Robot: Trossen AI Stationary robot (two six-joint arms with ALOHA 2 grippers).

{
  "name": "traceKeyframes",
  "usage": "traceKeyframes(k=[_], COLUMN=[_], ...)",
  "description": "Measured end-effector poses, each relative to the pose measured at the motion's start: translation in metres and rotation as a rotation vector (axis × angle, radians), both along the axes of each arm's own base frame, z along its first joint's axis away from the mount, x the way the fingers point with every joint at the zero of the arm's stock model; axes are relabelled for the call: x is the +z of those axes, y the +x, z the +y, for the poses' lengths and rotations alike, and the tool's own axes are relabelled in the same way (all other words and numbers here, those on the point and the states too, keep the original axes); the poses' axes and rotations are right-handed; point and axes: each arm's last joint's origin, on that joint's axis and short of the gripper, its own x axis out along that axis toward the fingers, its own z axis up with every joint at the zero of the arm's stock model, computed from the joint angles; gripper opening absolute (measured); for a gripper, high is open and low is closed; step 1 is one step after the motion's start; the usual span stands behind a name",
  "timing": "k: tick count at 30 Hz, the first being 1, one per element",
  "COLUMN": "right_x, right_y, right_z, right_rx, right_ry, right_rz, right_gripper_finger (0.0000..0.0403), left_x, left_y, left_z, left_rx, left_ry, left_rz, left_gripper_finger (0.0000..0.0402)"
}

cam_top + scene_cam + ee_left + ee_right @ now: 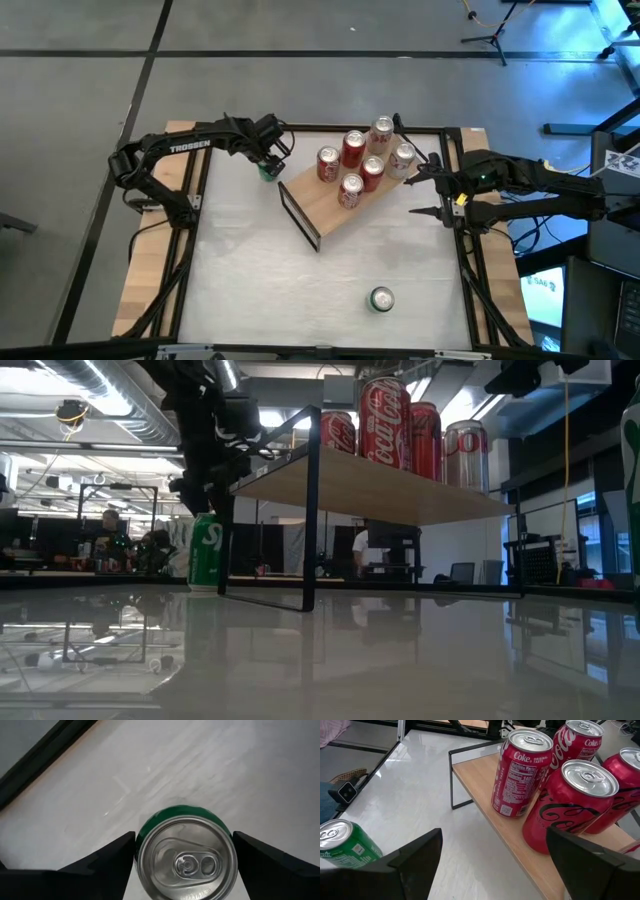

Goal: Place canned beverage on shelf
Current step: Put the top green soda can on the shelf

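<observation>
Overhead, the white bench (250,260) carries the shelf (330,205) near its far edge, six cans (352,148) standing on it. Left claw (268,165) straddles a green can (187,855) beside the shelf's left end, fingers closed, gripping it. Right claw (432,190) hangs released by the right end. Another green can (381,299) stands near the front edge.

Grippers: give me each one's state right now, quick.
Left gripper: closed, fingers either side of the green can standing on the table, no gaps showing, gripping it.
Right gripper: open, empty, beside the shelf.
</observation>
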Motion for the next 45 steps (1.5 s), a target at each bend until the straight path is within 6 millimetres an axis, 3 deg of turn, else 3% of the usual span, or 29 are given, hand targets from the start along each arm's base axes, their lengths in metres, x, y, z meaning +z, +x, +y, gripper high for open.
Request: traceKeyframes(k=[9,22,45], right_x=[0.0,-0.001,0.0], right_y=[0.0,0.002,0.002], right_z=[0.0,0.0,-0.001], right_rx=[0.003,0.003,-0.025], right_ry=[-0.006,-0.006,-0.009], right_rz=[-0.001,0.008,0.004], right_gripper_finger=[0.0349,0.0349,0.0349], left_x=[0.0,-0.001,-0.001], left_y=[0.001,-0.007,-0.006], left_z=[-0.001,0.007,0.008], left_rx=[-0.335,-0.592,-0.577], left_ry=[-0.029,-0.014,0.013], left_rz=[0.016,0.053,0.067], left_gripper_finger=[0.029,0.0289,0.0316])
